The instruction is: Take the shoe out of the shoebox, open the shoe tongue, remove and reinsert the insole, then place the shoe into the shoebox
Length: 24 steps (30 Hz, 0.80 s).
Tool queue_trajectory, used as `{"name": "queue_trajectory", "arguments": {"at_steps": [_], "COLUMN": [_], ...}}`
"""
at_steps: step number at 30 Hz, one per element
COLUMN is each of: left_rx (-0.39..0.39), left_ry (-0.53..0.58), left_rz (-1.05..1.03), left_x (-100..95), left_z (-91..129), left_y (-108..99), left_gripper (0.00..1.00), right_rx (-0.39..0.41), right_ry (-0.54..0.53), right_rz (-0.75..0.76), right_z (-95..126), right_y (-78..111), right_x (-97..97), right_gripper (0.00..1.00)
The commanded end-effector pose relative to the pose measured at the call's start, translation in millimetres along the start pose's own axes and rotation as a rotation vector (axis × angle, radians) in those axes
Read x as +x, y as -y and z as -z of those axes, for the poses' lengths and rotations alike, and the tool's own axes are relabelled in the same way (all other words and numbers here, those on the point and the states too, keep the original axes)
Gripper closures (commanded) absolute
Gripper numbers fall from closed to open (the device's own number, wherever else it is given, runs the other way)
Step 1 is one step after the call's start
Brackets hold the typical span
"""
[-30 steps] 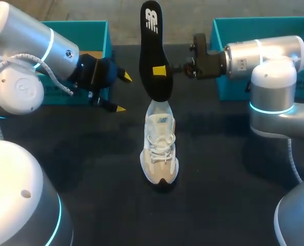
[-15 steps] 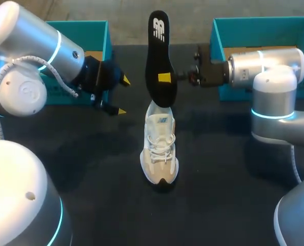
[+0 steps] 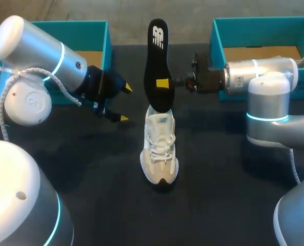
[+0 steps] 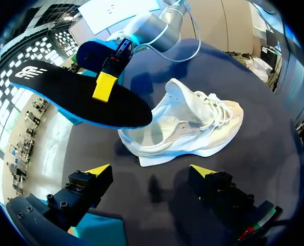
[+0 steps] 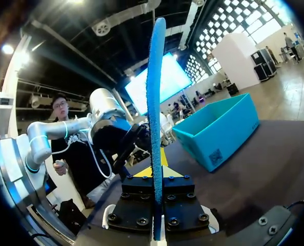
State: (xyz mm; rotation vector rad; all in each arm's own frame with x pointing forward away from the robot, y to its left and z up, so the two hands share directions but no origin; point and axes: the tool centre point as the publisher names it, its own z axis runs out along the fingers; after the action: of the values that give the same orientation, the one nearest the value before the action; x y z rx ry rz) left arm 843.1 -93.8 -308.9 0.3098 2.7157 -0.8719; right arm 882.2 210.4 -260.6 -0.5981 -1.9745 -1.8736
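A white shoe (image 3: 160,147) stands on the dark table, toe toward the front; it also shows ahead of the left gripper (image 4: 150,170), lying sideways as the shoe (image 4: 187,125). My right gripper (image 3: 164,83) is shut on the black insole (image 3: 158,64), held upright just above the shoe's heel opening. From the right wrist the insole (image 5: 154,118) shows edge-on, blue, pinched between the fingers of that gripper (image 5: 155,171). My left gripper (image 3: 124,102) stands open to the left of the insole, nothing between its yellow tips.
A teal shoebox (image 3: 217,41) stands at the back right behind the right arm. A second teal box (image 3: 101,37) stands at the back left behind the left arm. Bare dark table (image 3: 90,169) lies around the shoe.
The left gripper has come down slightly. The right gripper has lowered the insole a little, and it now stands straighter above the heel.
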Motion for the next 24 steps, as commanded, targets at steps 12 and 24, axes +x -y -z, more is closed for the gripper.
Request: {"name": "queue_trajectory", "arguments": {"at_steps": [12, 24], "left_rx": [-0.007, -0.015], "left_ry": [0.009, 0.02], "left_rz": [0.032, 0.044], "left_x": [-0.2, 0.9], "left_z": [-15.4, -16.6], "left_y": [1.8, 1.0], "left_gripper": [0.0, 0.0], "right_rx": [0.0, -0.017], "right_ry": [-0.018, -0.007], "right_rz": [-0.012, -0.018], "right_z": [-5.2, -7.4], "right_y": [19.2, 34.5], "right_x": [-9.9, -11.7], "right_gripper": [1.0, 1.0]}}
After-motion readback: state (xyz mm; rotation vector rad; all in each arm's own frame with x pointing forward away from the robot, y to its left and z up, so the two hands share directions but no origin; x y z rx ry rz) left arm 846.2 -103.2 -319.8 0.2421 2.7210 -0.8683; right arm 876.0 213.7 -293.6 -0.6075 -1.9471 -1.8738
